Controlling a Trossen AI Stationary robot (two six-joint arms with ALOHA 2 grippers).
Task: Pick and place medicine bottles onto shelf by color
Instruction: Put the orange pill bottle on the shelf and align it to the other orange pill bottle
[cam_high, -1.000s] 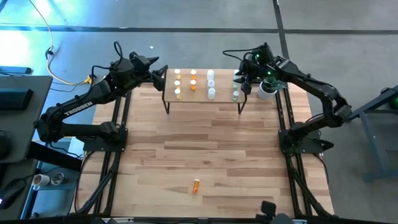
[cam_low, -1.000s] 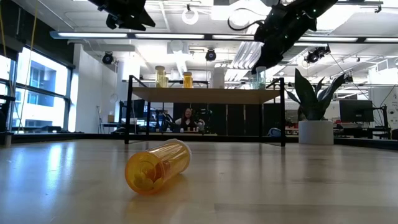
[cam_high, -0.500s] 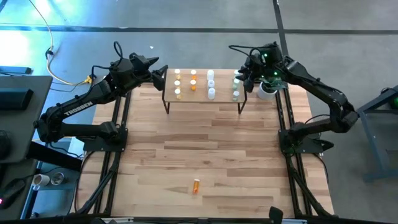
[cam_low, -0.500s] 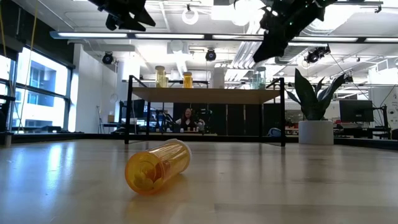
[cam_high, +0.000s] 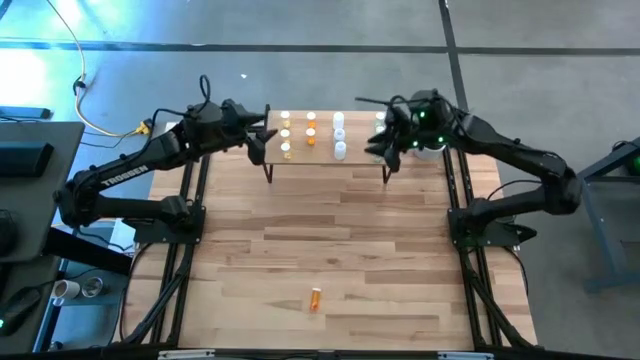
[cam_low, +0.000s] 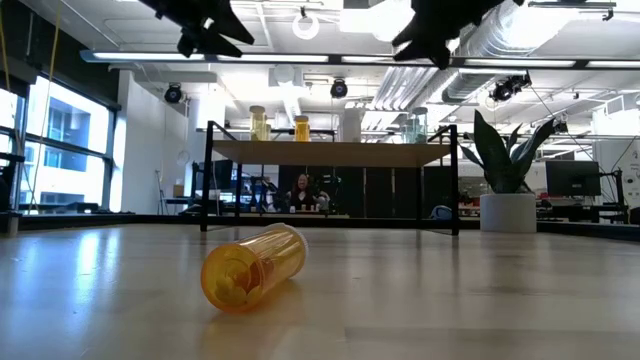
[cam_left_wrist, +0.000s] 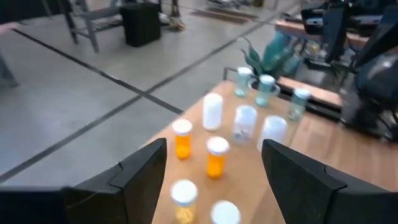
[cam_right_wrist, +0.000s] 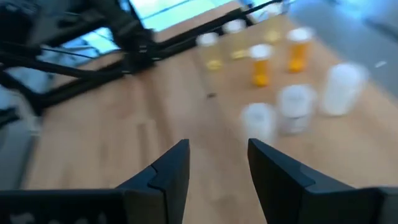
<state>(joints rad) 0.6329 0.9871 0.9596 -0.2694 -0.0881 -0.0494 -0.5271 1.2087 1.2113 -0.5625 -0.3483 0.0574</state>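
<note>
Medicine bottles (cam_high: 312, 133) stand upright in sorted rows on the shelf (cam_high: 325, 158) at the far side of the table (cam_high: 330, 250), and the right gripper (cam_high: 380, 143) hangs just above the shelf's right end with its two fingers apart and nothing between them. In its wrist view the gap between the fingers (cam_right_wrist: 168, 171) frames bare wood, with the white bottles (cam_right_wrist: 292, 106) nearest, the orange ones (cam_right_wrist: 261, 65) behind them and the yellow ones farthest. The clear greenish bottles (cam_left_wrist: 266, 89) stand at the shelf's right edge, close under this gripper, so there is little spare room there. The left gripper (cam_high: 262, 135) hovers over the shelf's left end, its fingers (cam_left_wrist: 146, 168) spread wide and empty, with yellow bottles (cam_left_wrist: 185, 199) directly ahead of it. Between the two grippers the shelf top is crowded with bottles in short columns. Beyond the shelf's front legs the table is open wood. One orange bottle (cam_high: 316, 298) lies on its side near the front edge, well apart from both arms; in the low view it shows its closed bottom (cam_low: 232, 283) toward the camera. A potted plant (cam_low: 505, 190) and a person (cam_low: 301, 190) show in the room behind.
</note>
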